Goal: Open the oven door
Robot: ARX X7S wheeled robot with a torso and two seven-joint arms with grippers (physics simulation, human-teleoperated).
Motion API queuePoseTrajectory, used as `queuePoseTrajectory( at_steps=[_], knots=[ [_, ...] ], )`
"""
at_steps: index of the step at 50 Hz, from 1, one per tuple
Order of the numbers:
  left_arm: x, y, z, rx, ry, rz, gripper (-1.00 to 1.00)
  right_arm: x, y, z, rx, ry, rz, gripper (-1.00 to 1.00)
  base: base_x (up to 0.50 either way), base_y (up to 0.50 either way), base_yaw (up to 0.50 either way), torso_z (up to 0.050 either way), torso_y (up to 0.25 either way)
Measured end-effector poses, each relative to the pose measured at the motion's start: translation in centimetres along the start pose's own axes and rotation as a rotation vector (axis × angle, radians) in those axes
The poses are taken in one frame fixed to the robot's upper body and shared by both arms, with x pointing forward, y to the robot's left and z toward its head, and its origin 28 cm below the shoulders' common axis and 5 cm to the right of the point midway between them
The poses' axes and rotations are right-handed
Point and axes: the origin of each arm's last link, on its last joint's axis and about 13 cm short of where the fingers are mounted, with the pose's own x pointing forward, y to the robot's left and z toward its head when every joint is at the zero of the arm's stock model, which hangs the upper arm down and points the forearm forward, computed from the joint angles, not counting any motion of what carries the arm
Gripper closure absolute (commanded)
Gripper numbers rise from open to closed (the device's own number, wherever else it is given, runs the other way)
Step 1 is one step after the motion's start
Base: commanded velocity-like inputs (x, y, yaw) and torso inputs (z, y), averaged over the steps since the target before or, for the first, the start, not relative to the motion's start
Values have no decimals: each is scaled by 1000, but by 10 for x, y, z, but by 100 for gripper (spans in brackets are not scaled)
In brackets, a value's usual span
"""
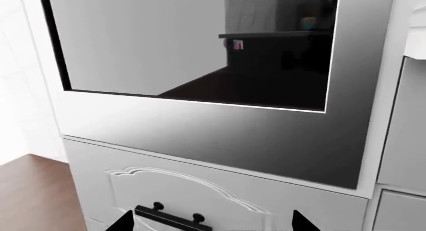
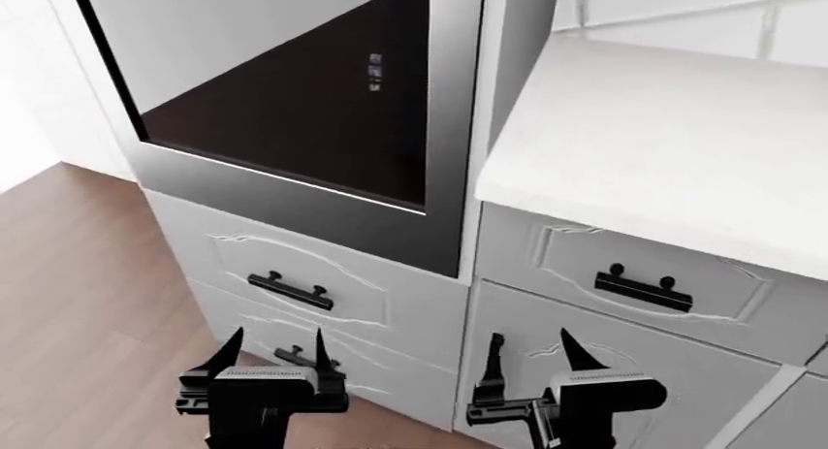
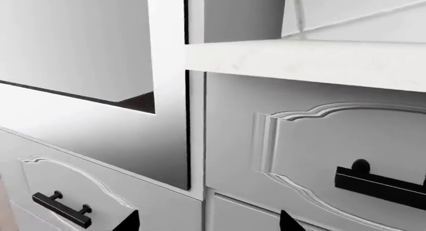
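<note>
- We see the oven door (image 2: 324, 119) as the biggest thing in the head view: a dark glossy window in a steel frame, filling the upper left, flush with its surround and shut. Its bar handle lies outside every view.
- In the left wrist view the oven door (image 1: 220, 136) fills most of the picture, its window mirroring a dark room, with the steel band below the glass.
- In the right wrist view the oven door (image 3: 100, 126) shows only its lower corner, just beside the white cabinet.
- To the right of the oven, a white counter (image 2: 673, 148) runs along the wall, with tiles behind it.
- Below the oven sits a white drawer (image 2: 298, 284) with a black handle (image 2: 290, 290); a second drawer lies under it.
- Under the counter we see another drawer (image 2: 634, 284) with its own black handle (image 2: 643, 289).
- Brown wood floor (image 2: 78, 294) shows at the lower left.
- Our left gripper (image 2: 270, 350) hangs low in front of the lower drawers, well below the oven window, its two dark fingers spread wide with nothing between them.
- Our right gripper (image 2: 530, 350) hangs at the same height in front of the cabinet under the counter, fingers likewise spread and holding nothing.
- Each wrist view shows only two dark fingertips (image 1: 123, 222) at its edge, well apart, touching nothing.
</note>
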Motion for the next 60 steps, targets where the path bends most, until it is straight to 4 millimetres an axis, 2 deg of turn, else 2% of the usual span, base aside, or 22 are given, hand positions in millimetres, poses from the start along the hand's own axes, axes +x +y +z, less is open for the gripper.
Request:
queuePoseTrajectory(
  at_steps=[6, 24, 44, 60],
  knots=[
    [0, 0, 0, 0, 1, 0, -100, 0, 0, 0, -5, -4, 4, -100, 0, 0, 487, 0, 0],
    [0, 0, 0, 2, 2, 0, -100, 0, 1, 1, -14, -6, 10, -100, 20, 15, 0, 0, 0],
    [1, 0, -1, 2, 1, 1, -100, -1, 1, 2, -16, -18, 32, -100, 310, 124, 0, 0, 0],
    [1, 0, 1, -8, 9, 5, -100, 1, 1, 3, -5, -13, -2, -100, 1, -2, 0, 0, 0]
  ],
)
